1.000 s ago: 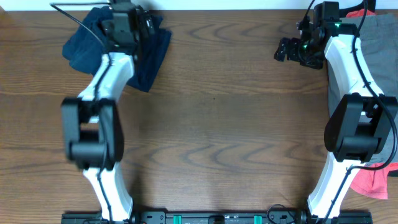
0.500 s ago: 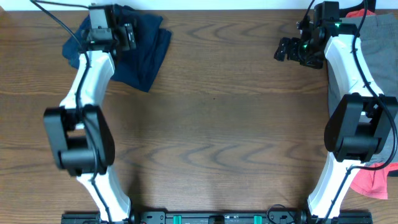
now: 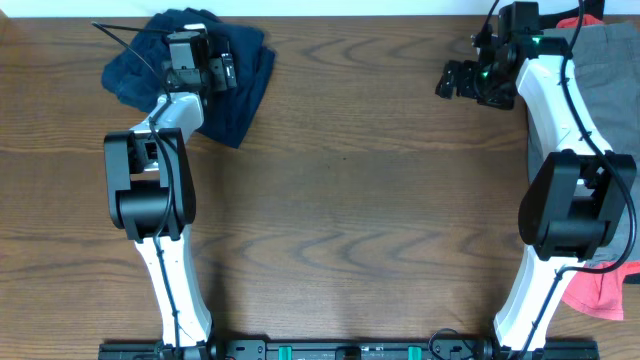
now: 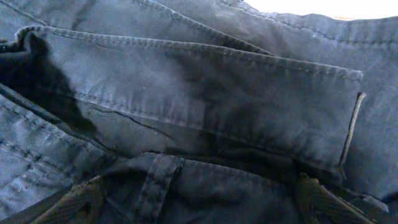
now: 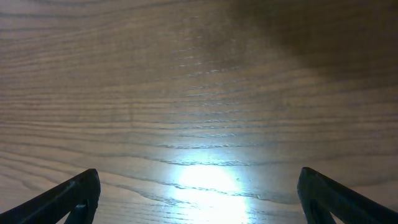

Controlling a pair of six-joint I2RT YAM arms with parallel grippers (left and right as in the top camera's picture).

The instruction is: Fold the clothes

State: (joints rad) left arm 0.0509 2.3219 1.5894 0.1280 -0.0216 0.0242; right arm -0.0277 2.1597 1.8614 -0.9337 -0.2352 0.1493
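**Both my grippers wide open, the left one over the navy shorts**

My left gripper (image 4: 199,202) has its fingers spread far apart and grips nothing. It is low over the navy shorts (image 4: 205,93), and their dark fabric fills my wrist view. My right gripper (image 5: 199,196) is also wide open and empty, above the bare wood of the table (image 3: 350,200). The shorts lie crumpled at the far left corner. Grey clothes (image 3: 610,60) and a coral-red piece (image 3: 600,295) lie along the right edge.

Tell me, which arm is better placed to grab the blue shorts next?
Left. The left pincer sits open on the shorts, with fabric between its fingertips. The right pincer hangs open over the table, far across from them.
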